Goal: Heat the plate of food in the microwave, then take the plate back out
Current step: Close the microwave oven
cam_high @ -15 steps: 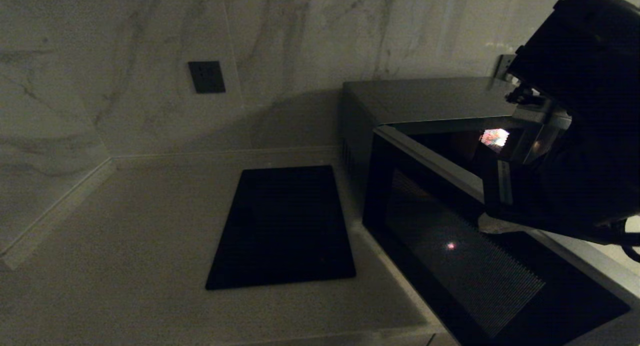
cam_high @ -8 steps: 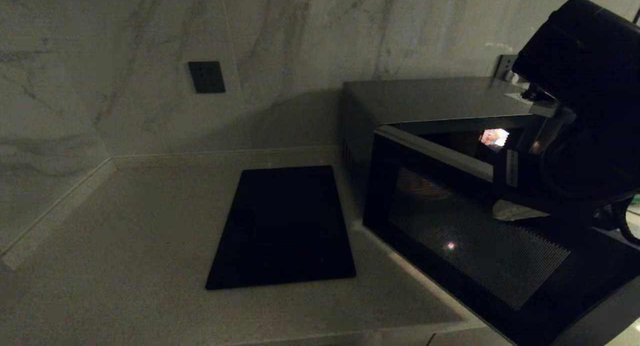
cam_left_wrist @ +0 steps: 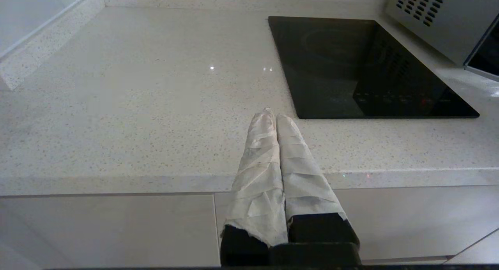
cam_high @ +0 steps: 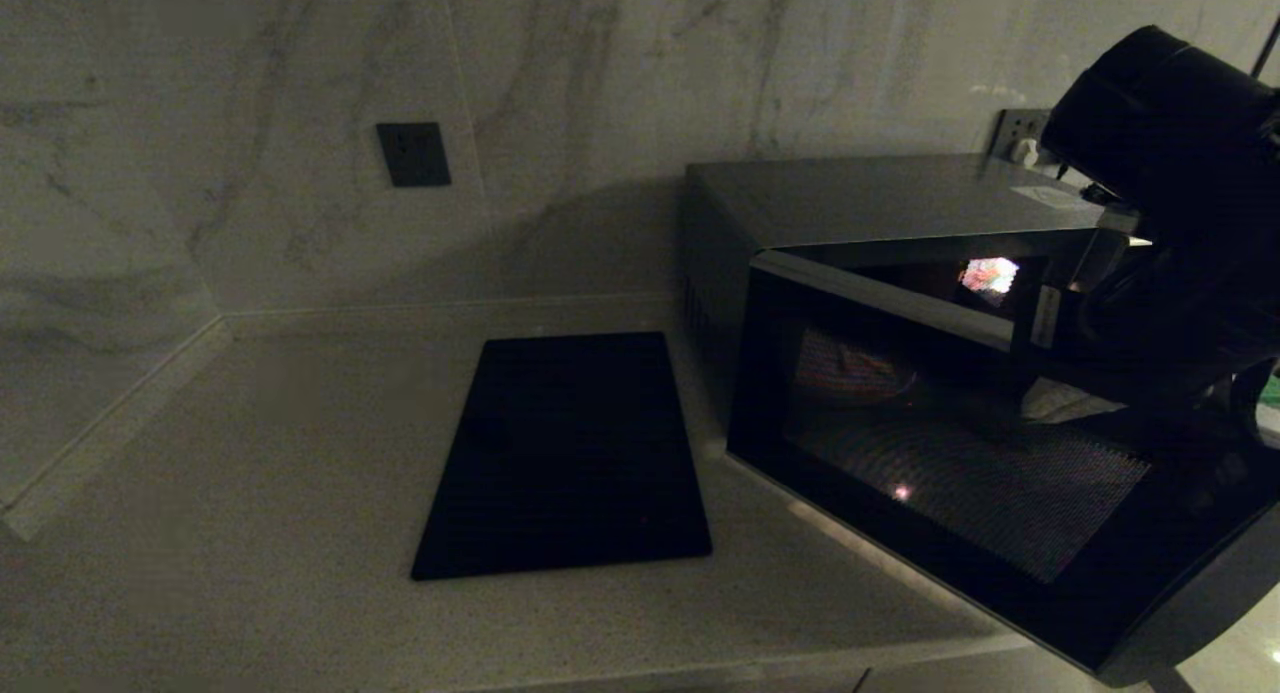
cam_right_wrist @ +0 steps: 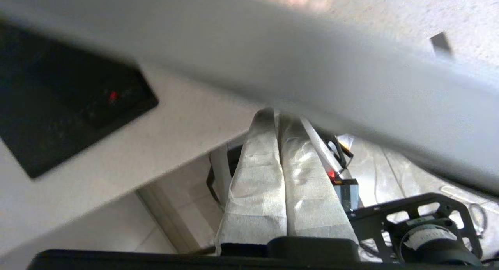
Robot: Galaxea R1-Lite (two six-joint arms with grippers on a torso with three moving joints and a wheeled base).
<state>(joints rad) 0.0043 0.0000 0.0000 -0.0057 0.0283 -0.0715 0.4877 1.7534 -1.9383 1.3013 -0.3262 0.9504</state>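
With its fingers pressed together and holding nothing, the right gripper point(cam_right_wrist: 277, 118) pushes shut the half-open door of the microwave point(cam_high: 900, 273), with the plate of food point(cam_high: 850, 371) dimly visible inside through the glass.

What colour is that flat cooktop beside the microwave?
Glossy black cooktop; the left wrist view shows it best.
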